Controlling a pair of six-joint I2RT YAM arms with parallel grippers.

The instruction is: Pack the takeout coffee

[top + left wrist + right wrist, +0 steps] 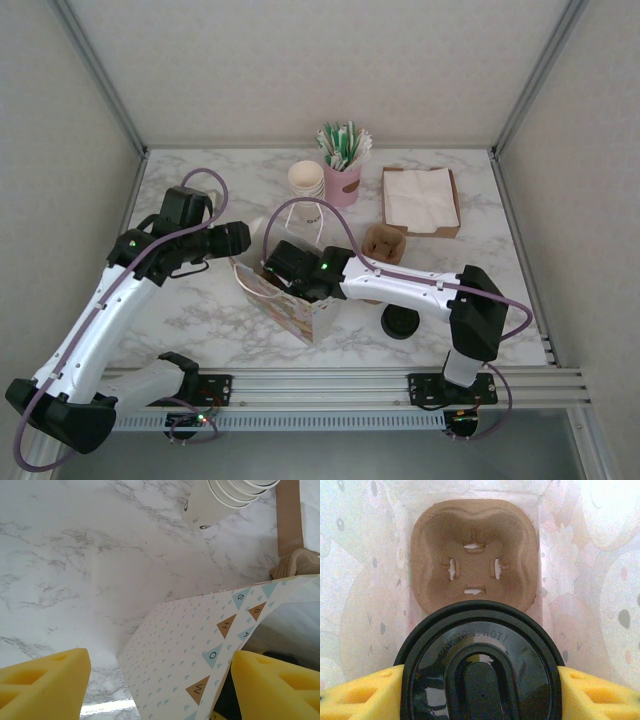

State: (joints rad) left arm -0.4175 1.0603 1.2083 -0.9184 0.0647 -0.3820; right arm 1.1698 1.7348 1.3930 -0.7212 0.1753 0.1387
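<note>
Right hand (480, 695) is clamping one black-lidded round takeout cup (477, 640); its wrist view is showing one brown pulp tray (475, 535) inside the patterned paper bag (180, 645), near whose wall the gaping, empty left hand (160, 687) is hovering.

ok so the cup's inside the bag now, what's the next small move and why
Probably open the right gripper to let go of the cup. It holds the takeout coffee between its fingers, and the cup is already down in one cell of the tray at the bag's bottom.
</note>
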